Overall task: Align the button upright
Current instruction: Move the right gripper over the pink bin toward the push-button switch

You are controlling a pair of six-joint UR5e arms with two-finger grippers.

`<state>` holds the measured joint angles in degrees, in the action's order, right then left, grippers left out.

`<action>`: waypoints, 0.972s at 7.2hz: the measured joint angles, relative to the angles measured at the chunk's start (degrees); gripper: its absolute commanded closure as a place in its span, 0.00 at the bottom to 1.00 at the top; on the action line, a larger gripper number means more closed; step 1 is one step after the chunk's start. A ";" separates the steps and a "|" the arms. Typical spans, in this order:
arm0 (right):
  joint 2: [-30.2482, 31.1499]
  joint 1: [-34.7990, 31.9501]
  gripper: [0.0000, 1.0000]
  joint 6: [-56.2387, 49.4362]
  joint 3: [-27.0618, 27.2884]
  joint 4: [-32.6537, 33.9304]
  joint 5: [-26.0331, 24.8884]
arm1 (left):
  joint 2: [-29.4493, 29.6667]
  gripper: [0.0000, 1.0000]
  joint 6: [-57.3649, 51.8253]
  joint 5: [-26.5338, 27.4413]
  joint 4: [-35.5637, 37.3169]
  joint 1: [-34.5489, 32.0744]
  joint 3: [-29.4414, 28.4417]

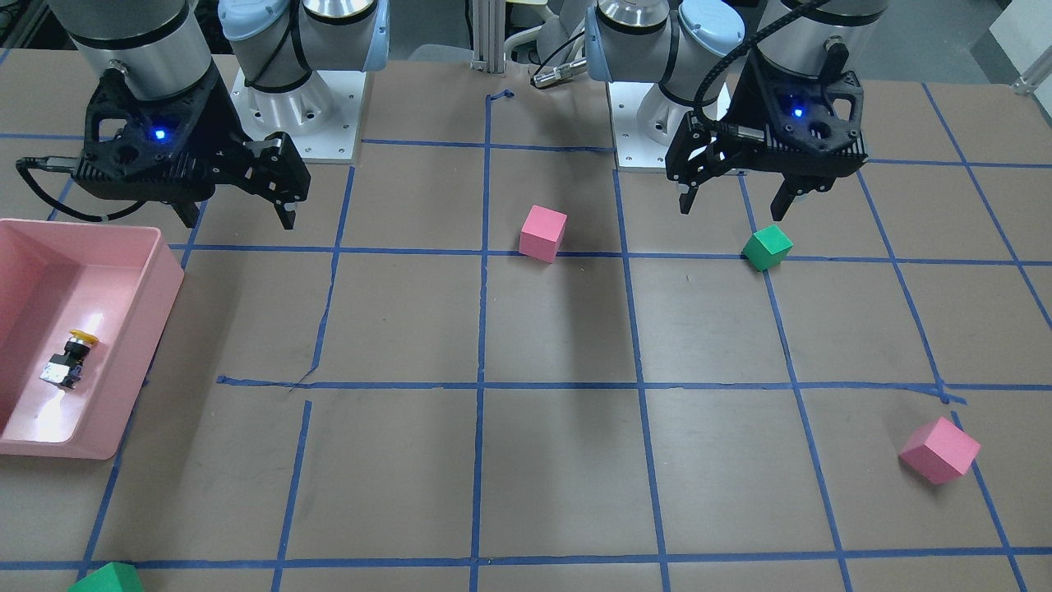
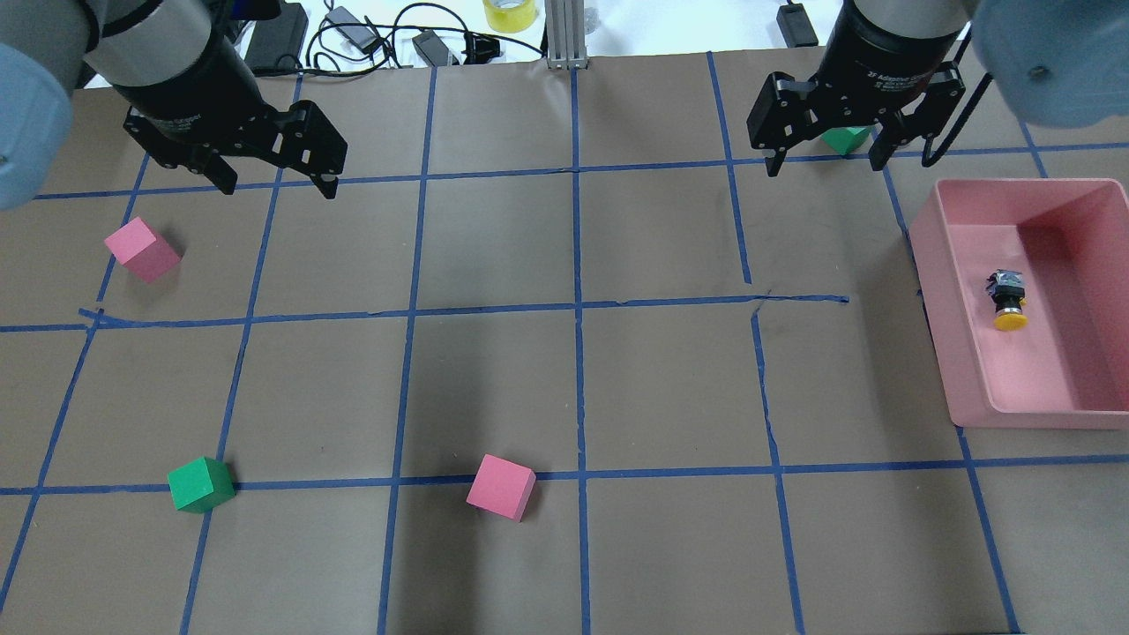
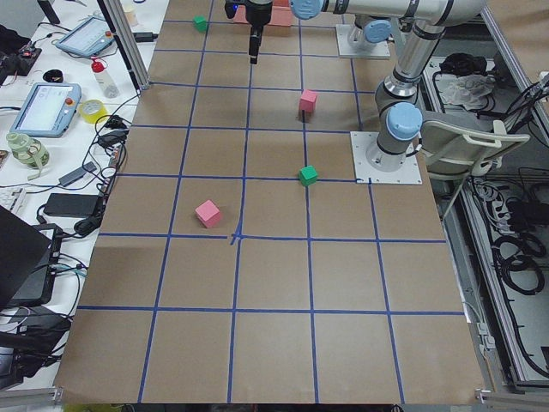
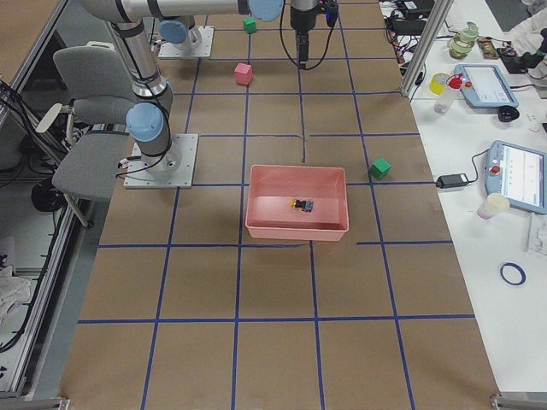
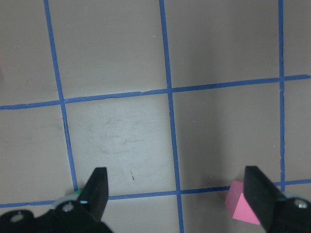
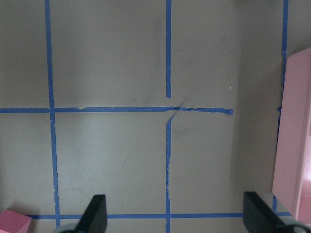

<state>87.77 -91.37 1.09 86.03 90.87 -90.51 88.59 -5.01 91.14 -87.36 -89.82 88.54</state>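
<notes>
The button (image 2: 1007, 300) has a yellow cap, a black body and a grey base. It lies on its side inside the pink bin (image 2: 939, 309), and also shows in the front view (image 1: 70, 359) and the right side view (image 4: 301, 205). My right gripper (image 2: 825, 166) is open and empty, up in the air beyond the bin's far left corner; it also shows in the front view (image 1: 238, 220). Its wrist view shows the bin's edge (image 6: 294, 136). My left gripper (image 2: 278, 183) is open and empty over the far left of the table, and shows in the front view (image 1: 731, 205).
Pink cubes lie at the left (image 2: 141, 250) and near the front middle (image 2: 501, 487). One green cube (image 2: 201, 484) is at the front left, another (image 2: 845, 138) sits behind my right gripper. Blue tape lines grid the brown table.
</notes>
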 measured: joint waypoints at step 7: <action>-0.76 2.33 0.00 -0.92 -0.27 0.09 -0.45 | 0.00 0.00 0.00 0.00 0.00 0.00 -0.03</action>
<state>87.01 -89.04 0.16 85.75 90.97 -90.96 88.60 -5.01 91.14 -87.36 -89.83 88.51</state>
